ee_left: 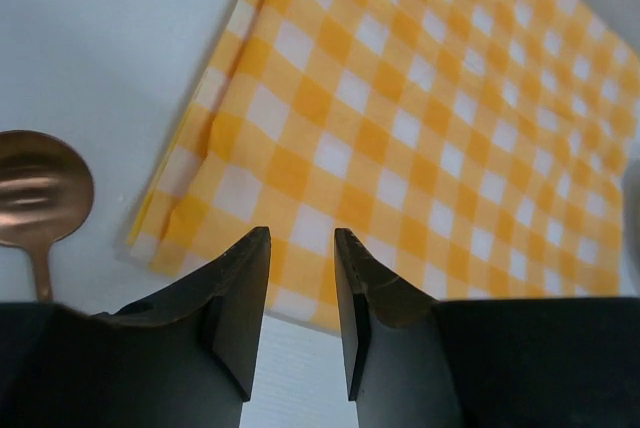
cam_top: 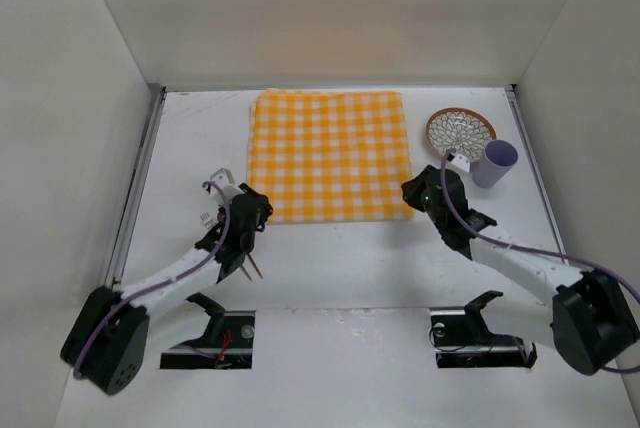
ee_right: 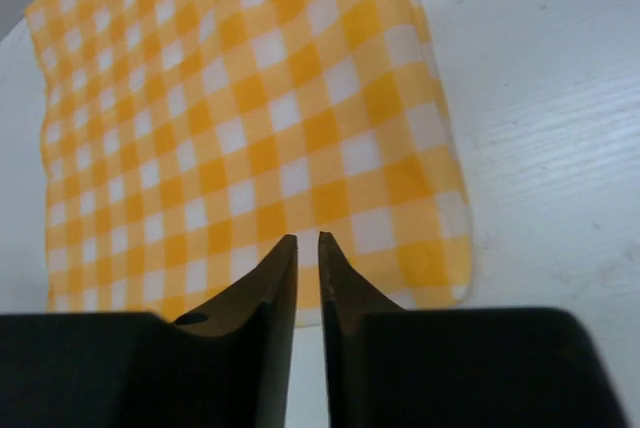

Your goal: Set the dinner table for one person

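The white dinner table (cam_top: 340, 268) holds a yellow-and-white checked cloth (cam_top: 330, 155) at the middle back. My left gripper (cam_top: 256, 206) hovers at the cloth's near left corner, its jaws apart and empty in the left wrist view (ee_left: 302, 233). A copper spoon (ee_left: 35, 193) lies on the table just left of it, and copper handles (cam_top: 250, 266) stick out under the arm. My right gripper (cam_top: 413, 193) is at the cloth's near right corner, its jaws almost closed with nothing between them in the right wrist view (ee_right: 308, 238).
A patterned round plate (cam_top: 460, 131) and a lilac cup (cam_top: 494, 162) stand at the back right, beside the right arm. Fork tines (cam_top: 205, 216) show left of the left arm. Metal rails (cam_top: 135, 188) run along the table's sides, and white walls enclose it.
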